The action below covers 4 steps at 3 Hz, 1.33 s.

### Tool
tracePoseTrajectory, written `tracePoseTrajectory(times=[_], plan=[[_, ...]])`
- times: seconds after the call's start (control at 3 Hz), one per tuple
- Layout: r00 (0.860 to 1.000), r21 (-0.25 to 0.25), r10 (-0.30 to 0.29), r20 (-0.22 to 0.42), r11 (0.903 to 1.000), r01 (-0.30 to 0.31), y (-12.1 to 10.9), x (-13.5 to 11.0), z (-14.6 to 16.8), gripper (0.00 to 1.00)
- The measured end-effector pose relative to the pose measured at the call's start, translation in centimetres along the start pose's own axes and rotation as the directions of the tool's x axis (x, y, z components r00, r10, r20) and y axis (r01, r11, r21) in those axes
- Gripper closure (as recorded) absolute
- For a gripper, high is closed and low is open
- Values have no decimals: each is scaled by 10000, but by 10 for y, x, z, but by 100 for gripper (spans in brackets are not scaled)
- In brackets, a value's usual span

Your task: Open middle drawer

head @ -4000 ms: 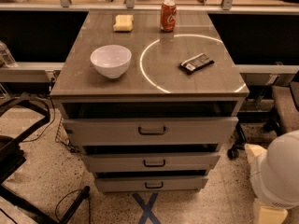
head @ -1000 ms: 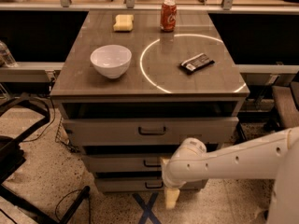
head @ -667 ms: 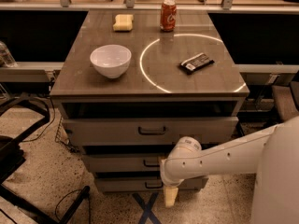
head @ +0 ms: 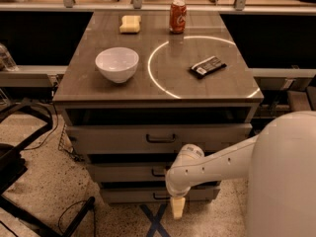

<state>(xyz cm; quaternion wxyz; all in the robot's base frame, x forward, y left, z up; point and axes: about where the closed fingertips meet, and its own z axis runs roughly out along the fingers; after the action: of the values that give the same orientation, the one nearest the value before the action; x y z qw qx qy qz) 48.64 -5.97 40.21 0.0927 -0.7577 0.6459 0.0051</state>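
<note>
In the camera view, much of the middle drawer (head: 126,172) was covered. The white arm (head: 217,164) crossed its right half, and the arm's rounded joint sat over the front just right of the dark handle (head: 158,172), of which only the left part showed. The drawer was second of three in the cabinet (head: 81,80), under the taller top drawer (head: 158,138) and above the bottom drawer (head: 126,195). A dark gap lay above each front. No drawer's inside could be seen, and how far the middle one stood out was not clear. The robot's body (head: 289,181) filled the lower right corner and ran out of view. A bottle (head: 6,58) was cut by the left edge.

The gripper (head: 177,207) hung below the joint as a pale yellowish tip, pointing down in front of the bottom drawer's lower edge, near a blue cross (head: 155,222) on the floor. It was wide open. It held nothing that showed, and contact with the drawer front could not be made out.

On the cabinet a white bowl (head: 117,64) stood upright, left of a bright ring (head: 153,78); its plain inside and outer side showed. A dark bar (head: 208,66) lay inside the ring. A red can (head: 177,16) and a yellow sponge (head: 130,23) sat at the back.
</note>
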Motion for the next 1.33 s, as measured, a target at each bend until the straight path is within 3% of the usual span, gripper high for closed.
tracePoseTrajectory(times=[0.33, 0.67, 1.0, 1.33], plan=[[9991, -371, -413, -120, 9985, 408, 0, -7, 13, 18], [9988, -441, -479, -134, 9979, 472, 1, -8, 16, 41], [9988, -455, -480, -134, 9978, 474, 2, -8, 16, 65], [9988, -456, -480, -133, 9978, 474, 1, -8, 14, 96]])
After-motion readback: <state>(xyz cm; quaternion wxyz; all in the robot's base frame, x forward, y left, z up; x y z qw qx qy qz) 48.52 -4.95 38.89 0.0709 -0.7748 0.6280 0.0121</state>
